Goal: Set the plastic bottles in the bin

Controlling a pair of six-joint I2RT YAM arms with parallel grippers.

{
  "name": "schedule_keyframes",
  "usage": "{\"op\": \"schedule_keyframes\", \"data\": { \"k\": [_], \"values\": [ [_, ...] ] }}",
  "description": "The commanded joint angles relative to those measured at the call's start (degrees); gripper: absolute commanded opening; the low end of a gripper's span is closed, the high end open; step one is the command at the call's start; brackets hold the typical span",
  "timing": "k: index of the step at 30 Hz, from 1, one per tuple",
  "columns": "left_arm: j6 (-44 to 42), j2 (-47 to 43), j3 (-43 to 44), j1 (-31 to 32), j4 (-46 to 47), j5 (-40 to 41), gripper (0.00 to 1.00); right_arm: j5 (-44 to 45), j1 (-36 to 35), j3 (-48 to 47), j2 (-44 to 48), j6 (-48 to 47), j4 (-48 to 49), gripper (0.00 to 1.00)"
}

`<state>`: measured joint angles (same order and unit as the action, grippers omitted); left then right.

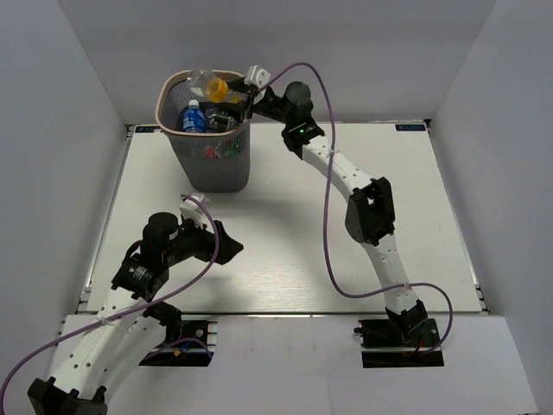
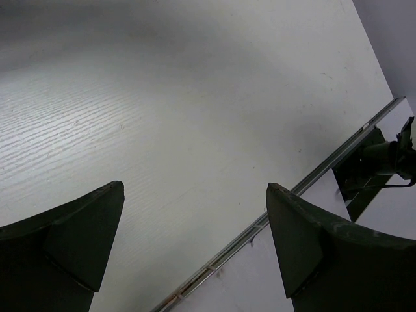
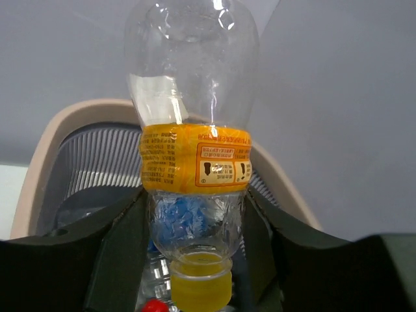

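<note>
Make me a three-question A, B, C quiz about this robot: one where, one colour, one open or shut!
1. Where is the bottle in the right hand?
A on the table
B over the bin
C under the left arm
2. Its label colour?
A green
B purple
C orange
3. The left hand is:
A open, empty
B shut on a bottle
C in the bin
Answers: B, the bin's rim shows behind it; C, an orange band; A, its jaws stand apart over bare table.

Dark mesh bin (image 1: 216, 169) with bottles inside.
Clear orange-labelled bottle (image 3: 195, 162) held above its beige rim; blue-labelled bottle (image 1: 192, 118) within.
</note>
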<state>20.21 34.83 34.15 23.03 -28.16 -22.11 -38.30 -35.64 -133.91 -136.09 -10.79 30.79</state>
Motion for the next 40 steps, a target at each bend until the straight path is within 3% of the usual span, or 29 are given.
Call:
{"op": "schedule_keyframes", "data": {
  "k": [1,3,9,16,17,20,21,23,26,27,28,29,31,40],
  "values": [
    [0.54,-0.2,-0.31,0.0,1.53,-1.53,1.0,2.88,-2.32,1.15,0.47,2.35,9.19,0.57],
    [1.06,-0.2,-0.31,0.0,1.53,-1.53,1.0,4.03,-2.77,4.78,1.09,1.04,10.78,0.9],
    [0.36,1.73,-0.31,0.0,2.76,-2.67,1.0,8.94,-2.24,2.77,2.67,2.7,9.64,0.9],
    [-0.78,6.82,-1.37,0.0,11.45,-5.4,1.0,12.63,-1.19,8.04,16.37,2.79,-0.1,0.9],
    [-0.78,7.44,-1.37,0.0,12.25,-5.4,1.0,15.42,-1.01,8.05,19.95,1.48,-7.25,0.9],
    [-0.78,9.64,-1.37,0.0,13.48,-5.93,1.0,22.73,-0.14,6.99,24.71,-2.03,-16.52,0.9],
    [-0.78,10.17,-0.76,0.0,14.01,-5.93,1.0,24.05,0.91,7.6,25.6,-2.57,-27.51,0.9],
    [-0.78,11.75,-0.23,0.0,14.01,-5.31,1.0,29.93,1.71,9.79,30.07,-3.45,-37.92,0.9],
    [-0.78,12.54,-0.23,0.0,16.11,-5.31,1.0,42.67,2.68,23.9,35.09,-3.1,-50.72,0.9],
    [-0.17,12.54,-0.23,0.0,16.64,-5.31,1.0,46.09,3.11,27.7,40.76,-2.06,-51.78,0.9],
    [-0.17,12.54,-0.23,0.0,17.69,-5.84,1.0,47.87,3.64,39.74,45.34,-2.83,-51.36,0.9],
    [-0.17,12.54,-0.23,0.0,17.7,-5.84,1.0,49.02,3.47,43.95,45.39,-2.84,-50.13,0.9],
    [-0.17,12.54,-0.23,0.0,18.4,-5.84,1.0,51.57,3.21,55.08,53.9,-3.02,-48.63,0.9],
    [0.36,11.93,-0.75,0.0,21.31,-4.0,1.0,52.28,3.64,74.66,74.38,1.3,-48.81,0.9]
  ]
}}
